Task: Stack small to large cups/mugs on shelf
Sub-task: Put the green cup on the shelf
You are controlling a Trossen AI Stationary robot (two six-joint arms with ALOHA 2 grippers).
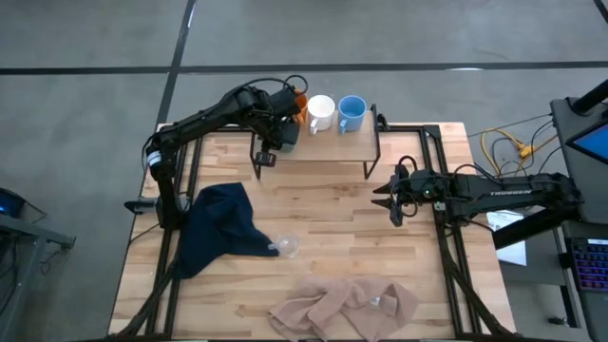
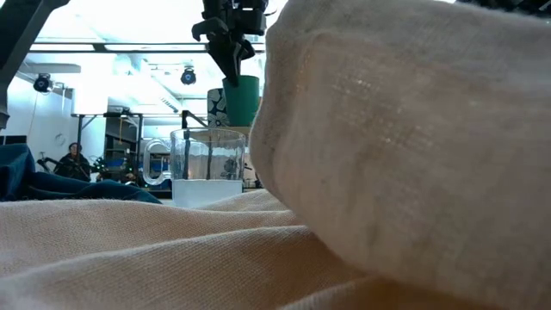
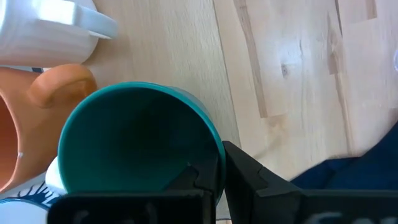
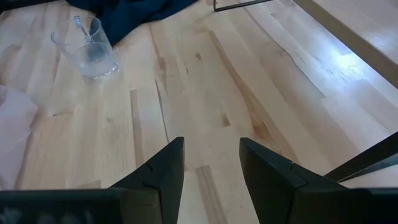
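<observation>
Left gripper (image 3: 217, 177) is over the left end of the shelf (image 1: 323, 144), at the table's far edge, fingers clamped on the rim of the dark green mug (image 3: 137, 140). In the left wrist view that mug sits above a white mug with dark pattern (image 3: 37, 190), just beside the orange mug (image 3: 28, 118); whether it rests inside the patterned one, cannot tell.

Plain white mug (image 1: 320, 112) and light blue mug (image 1: 351, 112) stand side by side on the shelf, middle to right.

Clear glass cup (image 4: 87, 46) stands upright on the table (image 1: 342, 237) near its centre, touching the edge of the dark blue cloth (image 1: 217, 228). Beige cloth (image 1: 344, 306) lies crumpled at the near edge.

Right gripper (image 4: 211, 165) hovers over bare wood near the table's right edge, in front of the shelf's right end, fingers parted, nothing between them.
</observation>
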